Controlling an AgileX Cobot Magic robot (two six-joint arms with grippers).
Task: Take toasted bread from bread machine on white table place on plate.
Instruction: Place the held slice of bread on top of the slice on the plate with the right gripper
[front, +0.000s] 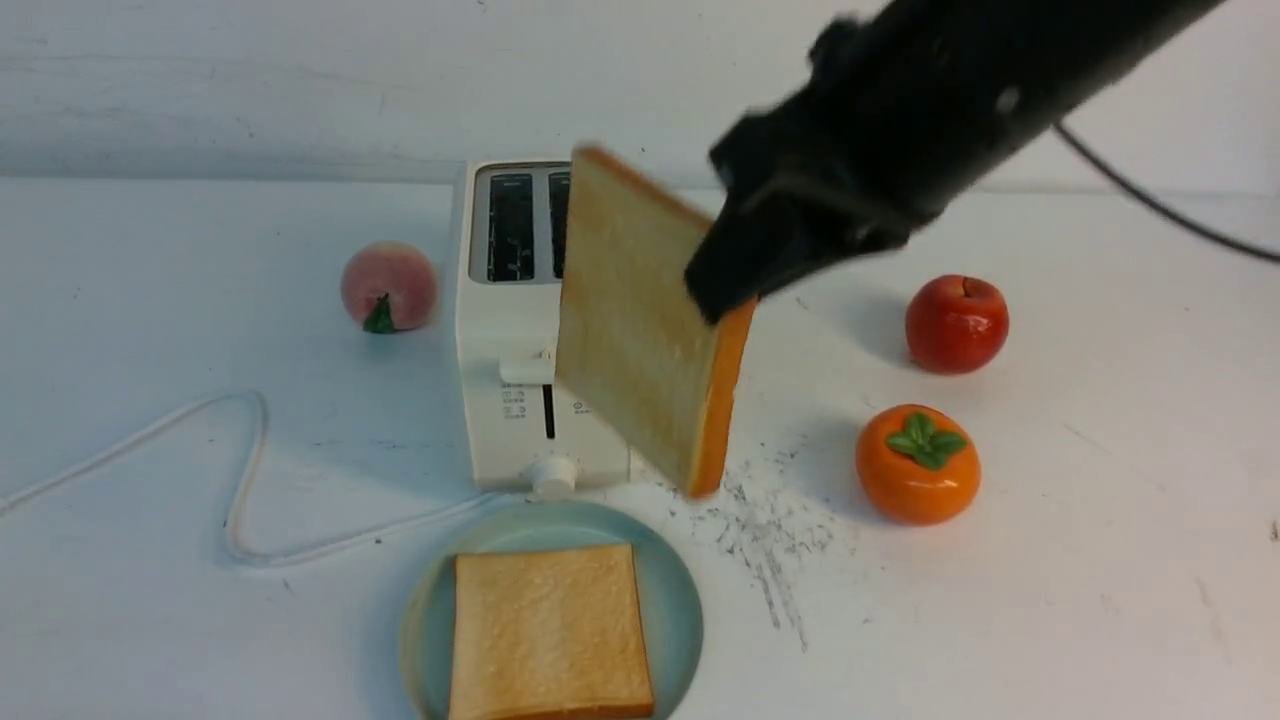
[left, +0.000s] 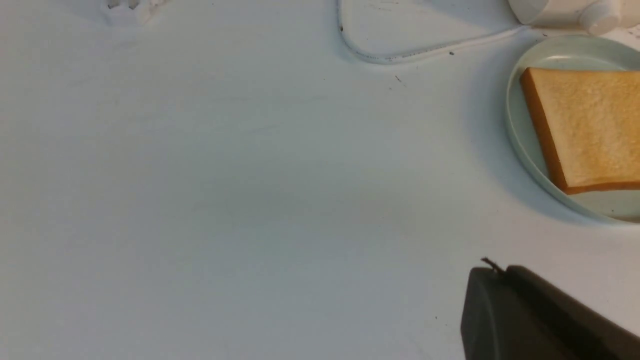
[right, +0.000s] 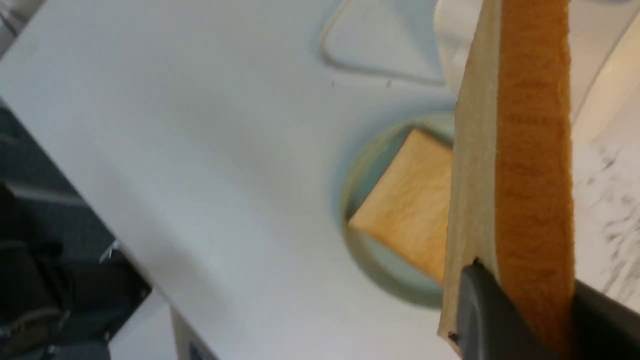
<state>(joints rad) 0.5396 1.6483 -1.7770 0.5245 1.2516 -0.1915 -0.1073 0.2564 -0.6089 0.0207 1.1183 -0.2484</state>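
My right gripper (front: 725, 290) is shut on one slice of toasted bread (front: 640, 330), which hangs on edge, tilted, in the air in front of the bread machine (front: 510, 340). In the right wrist view the dark fingers (right: 480, 310) clamp both faces of this slice (right: 530, 150). Both slots of the bread machine look empty. A second slice (front: 548, 630) lies flat on the pale blue-green plate (front: 672, 590) on the white table (front: 1100, 560), just in front of the bread machine. My left gripper (left: 502, 271) is shut and empty, well above bare table beside the plate (left: 520, 130).
A peach (front: 388, 285) sits left of the bread machine. An apple (front: 957, 323) and an orange persimmon (front: 917, 463) stand to its right. The white cord (front: 240, 480) loops over the left of the table. Dark scratch marks (front: 770, 530) lie right of the plate.
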